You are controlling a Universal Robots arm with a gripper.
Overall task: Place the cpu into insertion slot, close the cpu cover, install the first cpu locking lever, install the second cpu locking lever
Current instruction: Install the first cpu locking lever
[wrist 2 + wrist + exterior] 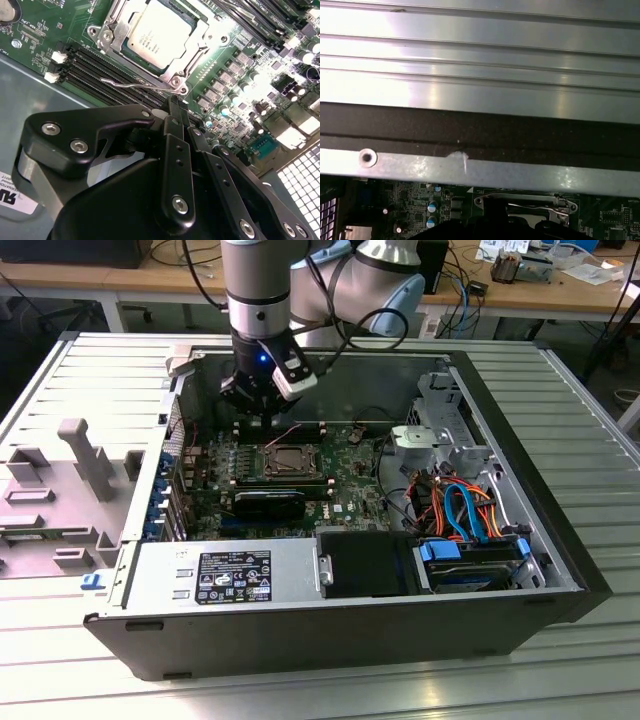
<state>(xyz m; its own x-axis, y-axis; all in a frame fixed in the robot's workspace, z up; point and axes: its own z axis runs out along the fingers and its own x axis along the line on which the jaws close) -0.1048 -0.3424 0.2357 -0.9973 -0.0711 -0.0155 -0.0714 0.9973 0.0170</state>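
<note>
End effector [262,410] hangs inside the open PC case [560,540], just above the board [350,502] and close to the socket's far edge in the exterior view. In the second wrist view the end effector [176,111] has its two black fingers [176,165] pressed together, closed w/ nothing between them; tips sit right by the thin wire lever [135,85] that runs along the socket edge, at about 6 o'clock from the chip. Can't tell if the tips actually touch the lever.

CPU [157,31] lies flat in the slot [112,45], silver top showing. Cover [197,37] is down around it, metal frame bordering the chip on all visible sides. In the exterior view the CPU [290,456] sits mid-board, w/ a long black block [270,504] at 6 o'clock from it. Memory slots [100,70] run beside the socket, just past the lever.

First wrist view: case wall [480,135] and ribbed metal surface [480,60] beyond it, w/ a socket frame edge [520,201] and lever wire [532,206] low down.

PSU [230,575] sits at 7 o'clock from the CPU in the exterior view, drive w/ blue and orange cables [462,510] at 4 o'clock. Grey plastic holder [85,455] rests on the surface [580,390] at the exterior view's left of the case.
</note>
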